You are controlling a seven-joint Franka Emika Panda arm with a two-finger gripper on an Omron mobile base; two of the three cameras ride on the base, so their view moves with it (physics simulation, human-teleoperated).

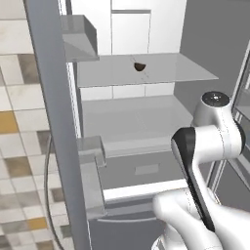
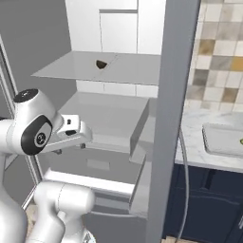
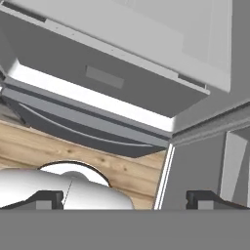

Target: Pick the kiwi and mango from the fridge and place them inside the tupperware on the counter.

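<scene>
A wall of square tiles in beige, cream, grey and ochre (image 1: 14,146) is running along the left side in the left base view and filling the upper right (image 2: 218,52) in the right base view. A light brown wooden plank floor (image 3: 122,168) is showing in the hand view. Soft, even light is falling across the room

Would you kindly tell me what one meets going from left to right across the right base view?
Robot arm → kiwi on the fridge shelf → open fridge door → tupperware on the counter.
</scene>
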